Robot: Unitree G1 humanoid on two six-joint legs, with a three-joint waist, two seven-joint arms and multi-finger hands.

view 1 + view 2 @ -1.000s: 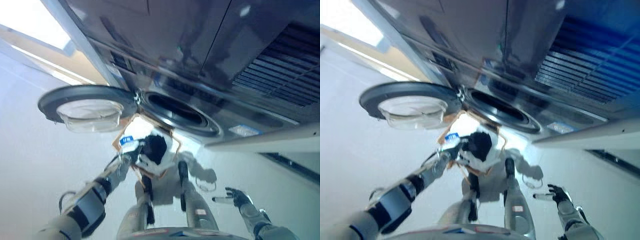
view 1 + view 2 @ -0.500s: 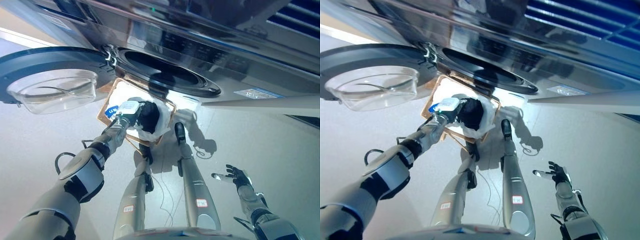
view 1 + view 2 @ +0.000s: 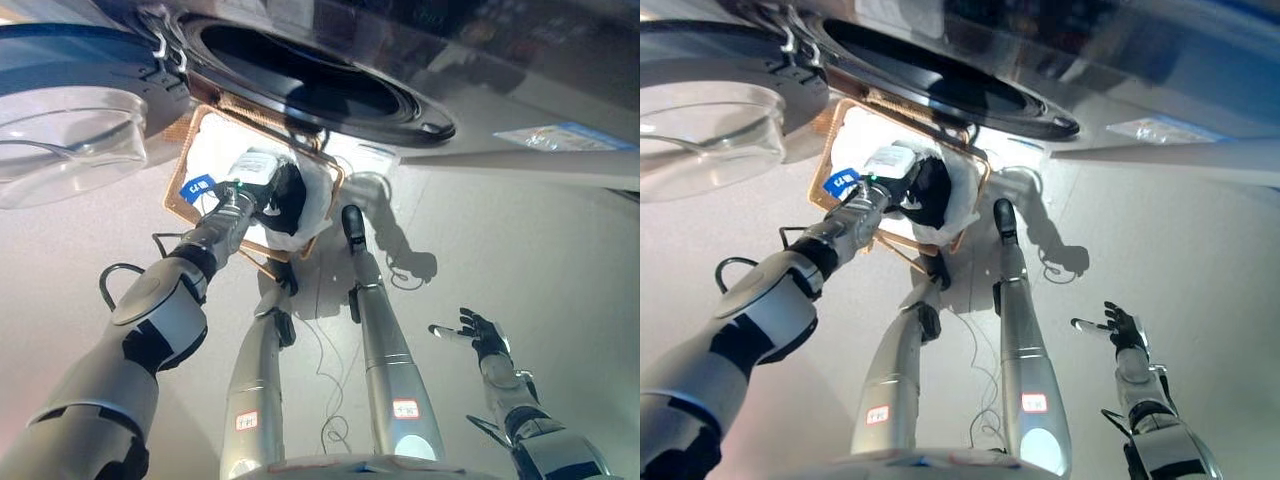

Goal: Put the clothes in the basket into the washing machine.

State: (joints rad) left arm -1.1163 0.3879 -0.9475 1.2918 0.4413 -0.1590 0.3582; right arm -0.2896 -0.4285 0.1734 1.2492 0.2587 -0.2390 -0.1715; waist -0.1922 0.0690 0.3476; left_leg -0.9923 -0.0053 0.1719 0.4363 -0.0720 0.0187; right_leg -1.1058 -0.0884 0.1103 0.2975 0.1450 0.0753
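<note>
Right hand hangs low and well to the right of the basket, fingers spread and relaxed, holding nothing, over bare floor. Left arm reaches forward into the basket; the left hand is down among the clothes, against a dark garment on white cloth (fingers buried in the fabric, so cannot tell whether they grip it). The clothes lie inside the basket, heaped toward its right side. The basket, brown-rimmed, sits on the floor directly under the washing machine opening. Beyond the basket, the drum mouth stands open, dark inside. Left of the basket, the round door hangs swung wide, its clear glass bowl showing.
</note>
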